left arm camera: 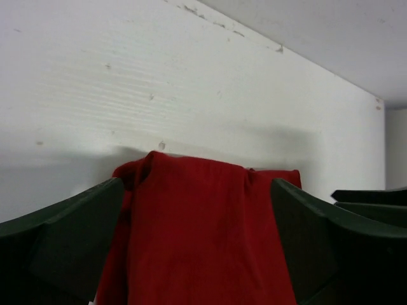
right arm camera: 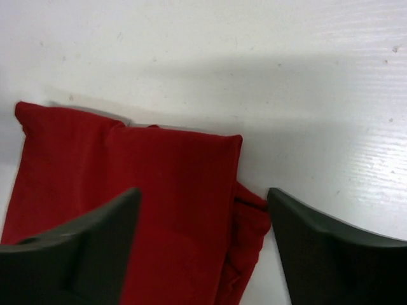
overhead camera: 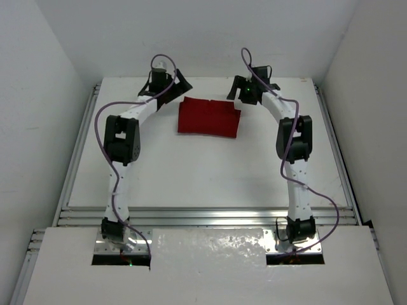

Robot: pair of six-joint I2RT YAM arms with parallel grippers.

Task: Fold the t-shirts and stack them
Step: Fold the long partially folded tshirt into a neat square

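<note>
My left tool [overhead camera: 183,82] stands wide open over the left end of the folded dark red t-shirt [overhead camera: 208,117]. My right tool [overhead camera: 240,89] stands wide open over its right end. The t-shirt lies flat on the desk [overhead camera: 210,171], close to the far edge and about midway between the side edges.

A white table [overhead camera: 210,171] edged by aluminium rails [overhead camera: 76,146] sits enclosed by plain white walls [overhead camera: 38,95] under even light.
</note>
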